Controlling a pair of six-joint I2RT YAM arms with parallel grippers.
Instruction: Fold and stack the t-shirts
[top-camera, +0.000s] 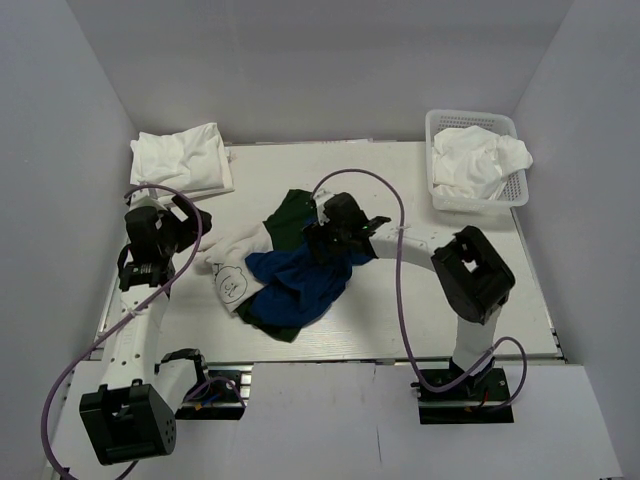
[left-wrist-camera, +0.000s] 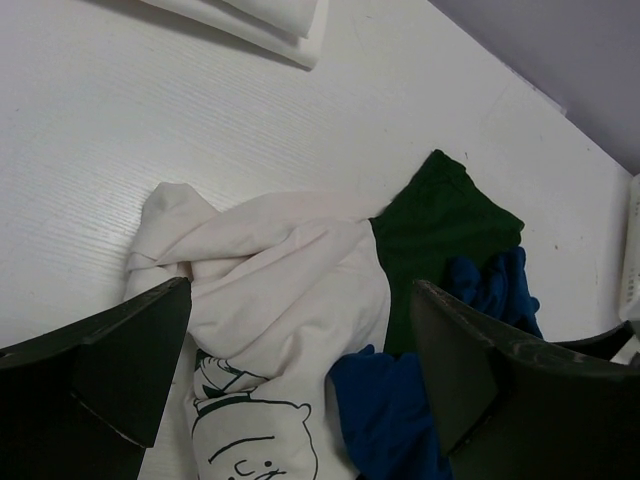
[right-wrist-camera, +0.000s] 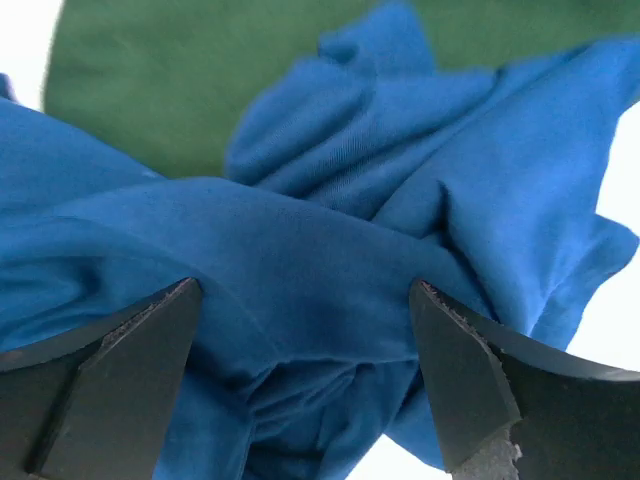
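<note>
A crumpled pile lies mid-table: a white t-shirt with a black cartoon figure (top-camera: 232, 272) on the left, a royal blue t-shirt (top-camera: 298, 280) on top, a dark green t-shirt (top-camera: 290, 215) under them. My right gripper (top-camera: 322, 243) is open right over the blue shirt (right-wrist-camera: 300, 270), its jaws wide on either side of a fold. My left gripper (top-camera: 196, 222) is open, hovering just left of the cartoon shirt (left-wrist-camera: 270, 290); the green shirt (left-wrist-camera: 440, 220) and the blue one (left-wrist-camera: 390, 420) show beyond. Folded white t-shirts (top-camera: 182, 158) lie at the far left.
A white mesh basket (top-camera: 476, 200) at the far right holds crumpled white t-shirts (top-camera: 478, 160). Grey walls close in the table (top-camera: 400, 180) on three sides. Purple cables loop over both arms.
</note>
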